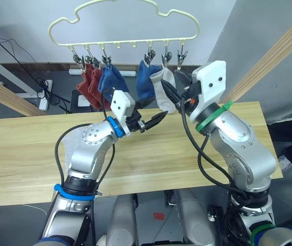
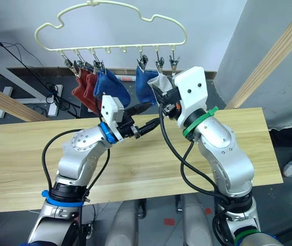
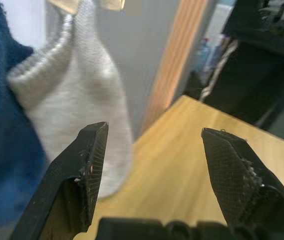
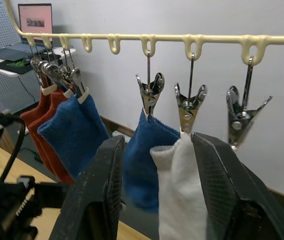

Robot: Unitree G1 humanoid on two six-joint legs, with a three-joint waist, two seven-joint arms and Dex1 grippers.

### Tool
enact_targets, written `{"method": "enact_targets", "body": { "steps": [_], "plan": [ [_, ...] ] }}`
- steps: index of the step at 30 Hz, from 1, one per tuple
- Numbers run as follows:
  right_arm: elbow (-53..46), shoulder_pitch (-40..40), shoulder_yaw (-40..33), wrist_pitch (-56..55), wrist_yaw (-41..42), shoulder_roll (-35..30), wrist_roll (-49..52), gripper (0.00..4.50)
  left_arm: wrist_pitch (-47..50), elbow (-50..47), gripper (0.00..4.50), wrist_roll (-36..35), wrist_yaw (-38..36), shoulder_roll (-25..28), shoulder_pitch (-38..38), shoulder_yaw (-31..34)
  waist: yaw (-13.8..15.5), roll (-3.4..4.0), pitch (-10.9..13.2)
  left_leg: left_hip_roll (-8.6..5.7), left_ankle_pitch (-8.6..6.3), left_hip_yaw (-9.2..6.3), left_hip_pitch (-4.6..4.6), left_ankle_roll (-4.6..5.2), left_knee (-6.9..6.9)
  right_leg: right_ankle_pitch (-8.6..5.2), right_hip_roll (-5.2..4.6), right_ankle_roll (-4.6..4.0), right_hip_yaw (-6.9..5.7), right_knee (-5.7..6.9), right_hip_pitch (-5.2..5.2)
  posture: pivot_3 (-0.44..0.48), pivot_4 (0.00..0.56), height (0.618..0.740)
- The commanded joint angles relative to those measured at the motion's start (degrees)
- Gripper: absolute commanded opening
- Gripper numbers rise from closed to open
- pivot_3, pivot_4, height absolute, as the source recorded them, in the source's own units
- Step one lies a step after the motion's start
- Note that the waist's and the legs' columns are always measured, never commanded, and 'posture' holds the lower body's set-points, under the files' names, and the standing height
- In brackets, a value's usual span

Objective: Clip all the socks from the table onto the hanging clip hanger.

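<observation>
The table (image 1: 27, 154) is a long top of light wooden planks with the grain running along its length. One light grey sock (image 1: 73, 137) lies flat on it, toward 9 o'clock from the table's middle and partly hidden under the left arm. From 12 round to 6 o'clock, only bare wood shows on the top.

Five socks (image 1: 149, 82) hang clipped on the clip hanger (image 1: 120, 23), above the table's (image 1: 33, 148) far edge.

No text, label or number can be read anywhere.
</observation>
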Motion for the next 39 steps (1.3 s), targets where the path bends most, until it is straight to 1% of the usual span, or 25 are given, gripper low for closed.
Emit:
{"method": "enact_targets", "body": {
  "steps": [1,7,11,14,23,28,39],
  "plan": [
    [-2.5,0.4,-1.7,-0.5,-1.9,-0.8,-1.3,2.21,1.9,-4.5,3.25,-3.6,-4.1,3.1,0.1,1.8,0.0,0.0,0.0,0.0,0.0,0.0,0.0,0.0,0.0,0.0,0.01,0.0,0.0,0.0,0.0,-0.09,0.454,0.74],
    [3.5,-1.3,-1.7,-2.3,-5.9,-0.8,-5.6,2.21,2.5,-5.9,3.25,-5.7,-7.5,6.7,-2.4,3.4,0.1,0.0,0.0,0.0,0.0,0.01,-0.01,-0.01,-0.02,0.0,0.01,0.01,0.03,-0.05,0.0,-0.075,0.45,0.74],
    [8.1,-2.5,-1.3,-3.5,-7.0,0.1,-7.1,2.21,3.7,-4.9,3.25,-7.5,-7.0,7.3,-4.9,5.6,0.1,0.0,0.0,0.0,0.0,0.02,-0.02,-0.01,-0.02,0.0,0.01,0.0,0.02,-0.06,-0.02,-0.055,0.444,0.74],
    [9.9,-3.5,-1.1,-5.3,-7.4,0.4,-7.7,2.21,4.4,-4.7,3.25,-7.7,-8.1,8.0,-6.0,5.5,0.1,0.0,0.0,-0.01,0.0,0.02,-0.02,-0.01,-0.02,0.0,0.02,0.0,0.01,-0.06,-0.02,-0.054,0.442,0.74],
    [14.3,-6.8,-1.8,-8.6,-8.0,2.2,-8.6,2.21,7.1,-5.3,3.25,-9.0,-8.4,7.8,-8.6,5.3,0.1,0.0,0.0,-0.01,0.01,0.02,-0.02,-0.01,-0.01,0.0,0.01,0.0,0.01,-0.04,-0.01,-0.061,0.435,0.74],
    [15.5,-7.7,-1.7,-9.3,-8.4,3.2,-8.7,2.21,11.7,-6.7,3.25,-12.8,-9.4,8.6,-9.3,6.1,0.1,0.0,0.0,0.0,0.01,0.01,-0.02,-0.02,-0.01,0.0,0.01,-0.01,0.01,-0.03,-0.01,-0.057,0.432,0.74],
    [18.3,-9.3,-2.2,-12.0,-9.7,4.5,-9.4,2.21,11.3,-6.1,3.25,-12.0,-9.2,9.0,-9.6,5.9,0.2,0.0,0.0,0.0,0.01,0.01,-0.02,-0.02,0.02,0.01,0.0,-0.02,0.01,0.0,-0.01,-0.052,0.433,0.74]
  ]
}}
